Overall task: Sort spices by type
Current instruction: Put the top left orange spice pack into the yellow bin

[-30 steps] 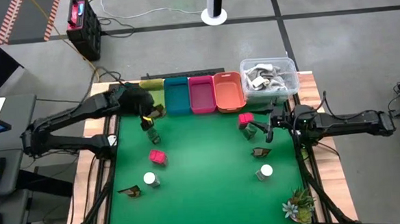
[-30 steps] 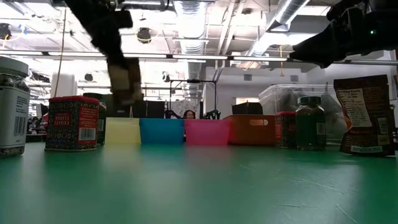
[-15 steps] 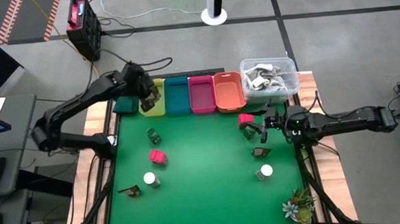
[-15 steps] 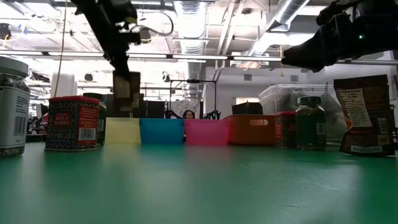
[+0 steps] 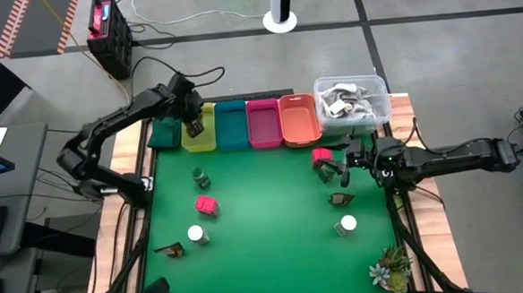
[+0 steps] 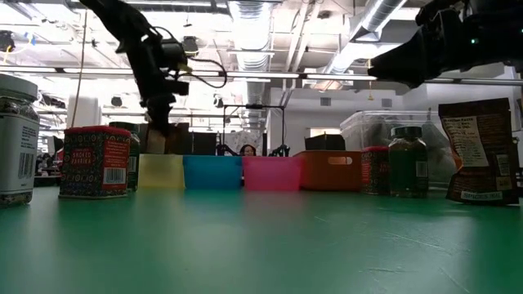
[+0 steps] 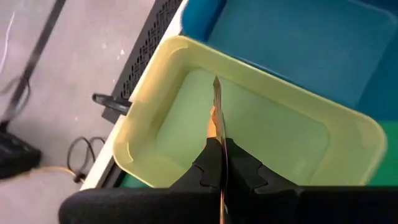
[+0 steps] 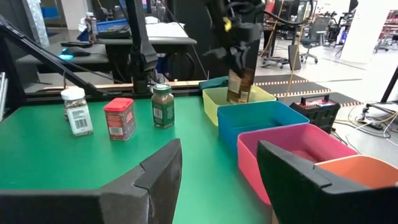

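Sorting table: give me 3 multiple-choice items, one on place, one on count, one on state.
1. The left gripper holds the brown packet over which bin?
A. yellow
B. pink
C. orange

2. How many white-capped jars stand on the mat?
A. one
B. two
C. four

3. The right gripper is
A. open and empty
B. shut on a jar
C. inside a bin

Key: 1 A, the left wrist view shows the packet above the yellow bin. 2 B, the high view shows a left jar and a right jar. 3 A, nothing sits between its spread fingers.

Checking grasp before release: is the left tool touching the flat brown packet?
Touching. Left wrist view shows the left tool pinching the flat brown packet edge-on.
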Robot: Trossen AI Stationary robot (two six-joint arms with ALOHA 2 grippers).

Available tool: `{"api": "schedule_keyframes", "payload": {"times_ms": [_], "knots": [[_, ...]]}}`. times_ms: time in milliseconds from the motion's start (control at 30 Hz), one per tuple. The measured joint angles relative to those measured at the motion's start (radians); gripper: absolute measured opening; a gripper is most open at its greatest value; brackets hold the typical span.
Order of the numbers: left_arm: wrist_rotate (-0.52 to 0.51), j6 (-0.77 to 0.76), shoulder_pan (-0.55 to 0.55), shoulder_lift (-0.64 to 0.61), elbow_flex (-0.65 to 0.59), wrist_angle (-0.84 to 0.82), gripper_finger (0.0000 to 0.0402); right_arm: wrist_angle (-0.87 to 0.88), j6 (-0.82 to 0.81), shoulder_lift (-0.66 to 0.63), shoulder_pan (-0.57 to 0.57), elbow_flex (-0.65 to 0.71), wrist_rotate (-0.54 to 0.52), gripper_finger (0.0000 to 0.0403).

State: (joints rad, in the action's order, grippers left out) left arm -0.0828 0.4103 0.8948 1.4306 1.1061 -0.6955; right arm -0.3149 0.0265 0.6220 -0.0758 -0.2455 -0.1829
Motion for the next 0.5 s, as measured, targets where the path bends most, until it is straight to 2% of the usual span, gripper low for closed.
{"api": "schedule_keyframes", "payload": {"times_ms": [300, 500], "knots": [[0.000, -0.087, 0.030, 0.036, 0.000, 0.046, 0.0002, 0.000, 0.006, 0.000, 0.025, 0.000, -0.001, 0.0234], [-0.001, -0.109, 0.030, 0.036, 0.000, 0.044, 0.0046, -0.001, 0.008, 0.000, 0.023, 0.000, -0.001, 0.0234]]}}
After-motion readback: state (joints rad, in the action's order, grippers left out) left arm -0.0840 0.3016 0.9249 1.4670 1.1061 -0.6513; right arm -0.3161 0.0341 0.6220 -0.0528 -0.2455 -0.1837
